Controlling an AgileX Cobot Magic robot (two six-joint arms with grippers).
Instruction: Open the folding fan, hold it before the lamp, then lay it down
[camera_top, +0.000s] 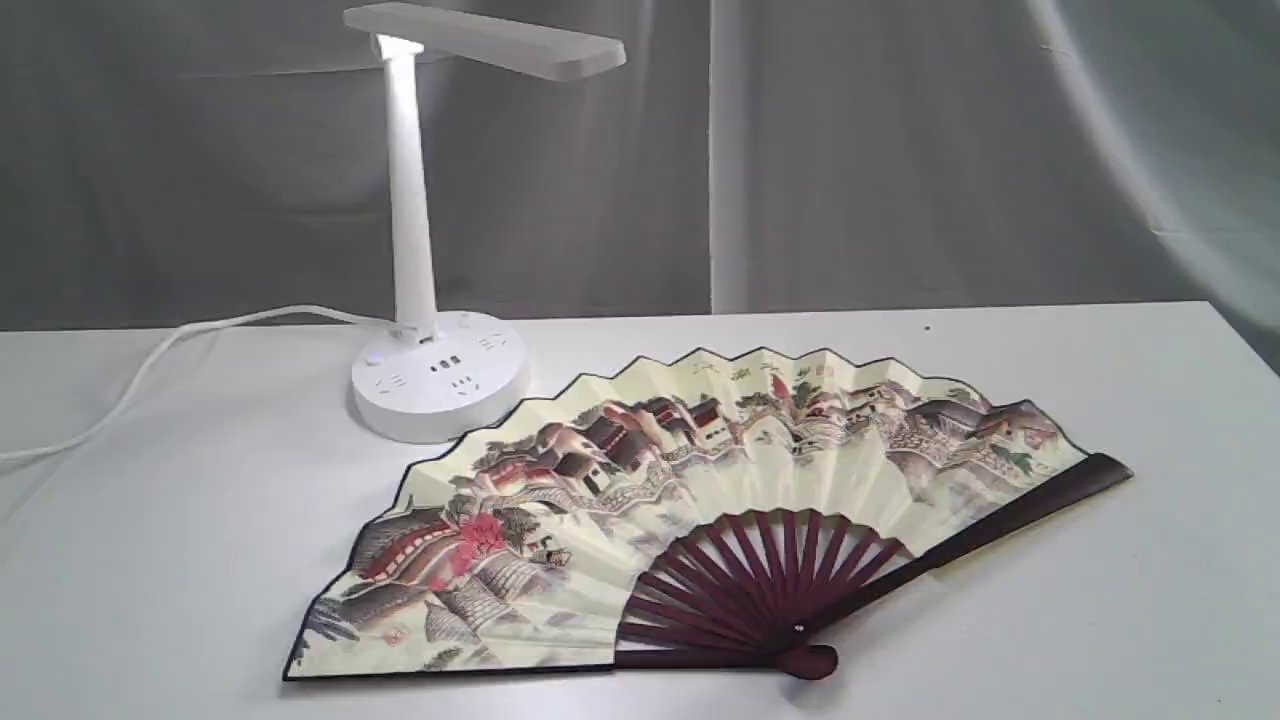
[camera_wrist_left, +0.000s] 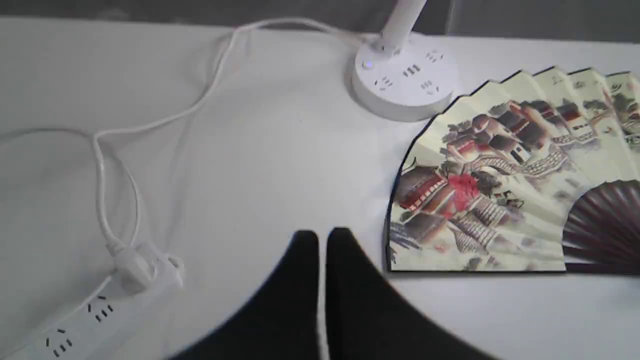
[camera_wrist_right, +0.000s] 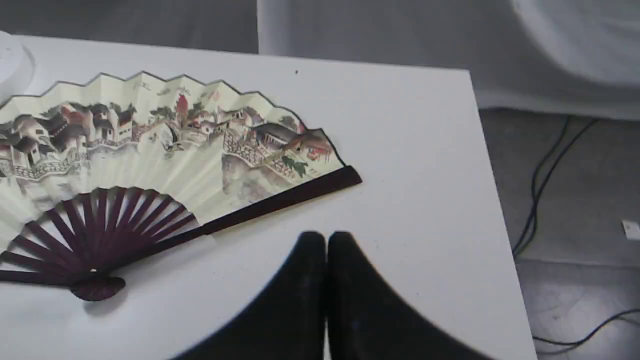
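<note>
Folding fan (camera_top: 700, 470) apart from left pincer (camera_wrist_left: 322, 239), right pincer (camera_wrist_right: 326, 240)

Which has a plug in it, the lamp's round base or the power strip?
The white power strip: a white plug sits at its end; the sockets on the lamp base are empty.

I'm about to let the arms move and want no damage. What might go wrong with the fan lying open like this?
1. The folding fan lies open and flat, its pleated edge close to the lamp base; sliding it could nudge the lamp.
2. The white cord loops loosely on the table near the shut left pincer; a sweep might snag it.
3. The shut right pincer hovers by the fan's guard; pressing the paper could crease it.
</note>
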